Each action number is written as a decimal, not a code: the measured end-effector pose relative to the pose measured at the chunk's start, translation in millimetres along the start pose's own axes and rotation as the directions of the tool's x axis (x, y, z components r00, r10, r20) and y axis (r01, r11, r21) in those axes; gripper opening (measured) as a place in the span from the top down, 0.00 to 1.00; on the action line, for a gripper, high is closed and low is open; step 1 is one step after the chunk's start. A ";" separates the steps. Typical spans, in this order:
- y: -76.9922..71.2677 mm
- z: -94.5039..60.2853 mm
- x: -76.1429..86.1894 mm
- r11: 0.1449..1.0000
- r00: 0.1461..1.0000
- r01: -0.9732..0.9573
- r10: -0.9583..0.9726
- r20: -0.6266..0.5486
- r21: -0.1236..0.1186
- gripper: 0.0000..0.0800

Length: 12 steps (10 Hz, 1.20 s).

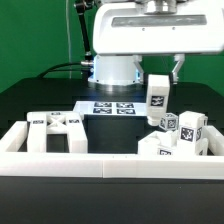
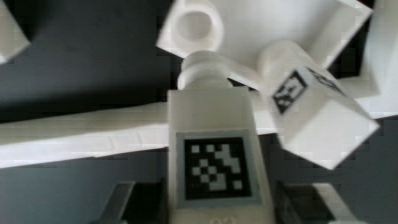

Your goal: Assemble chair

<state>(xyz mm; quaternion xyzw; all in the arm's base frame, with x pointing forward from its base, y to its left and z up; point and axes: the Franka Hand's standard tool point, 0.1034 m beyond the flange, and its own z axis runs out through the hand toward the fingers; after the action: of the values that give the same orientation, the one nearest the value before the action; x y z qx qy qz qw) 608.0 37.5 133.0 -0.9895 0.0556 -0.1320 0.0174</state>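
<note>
Jaws of the gripper straddle one upright tagged chair leg; they pinch it. Just beneath them, at least three more tagged chair pieces lie heaped. Farther off, toward the exterior view's left, lie one marker board and one slotted chair frame.
</note>
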 end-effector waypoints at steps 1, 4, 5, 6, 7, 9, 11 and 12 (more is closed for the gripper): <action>1.4 0.3 -0.2 1.000 1.000 -0.001 0.001 0.000 0.000 0.64; 1.4 0.8 0.6 1.000 1.000 -0.004 0.004 -0.019 0.000 0.64; 0.8 2.3 -1.4 1.000 0.999 -0.023 0.023 -0.035 0.006 0.64; -0.2 2.7 0.3 1.000 0.994 -0.030 0.030 -0.101 0.007 0.64; -1.7 3.0 2.1 1.000 0.986 -0.023 0.023 -0.164 0.004 0.64; 1.1 3.7 3.7 1.000 0.959 -0.014 0.010 -0.283 -0.011 0.64; 7.1 7.8 -2.4 1.000 0.962 -0.009 0.004 -0.272 -0.020 0.64; 11.8 10.1 -8.1 1.000 0.962 -0.011 0.003 -0.273 -0.026 0.64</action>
<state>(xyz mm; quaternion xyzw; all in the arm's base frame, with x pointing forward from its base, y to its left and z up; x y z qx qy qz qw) 601.7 26.9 120.6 -0.9618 0.0628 -0.2664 -0.0035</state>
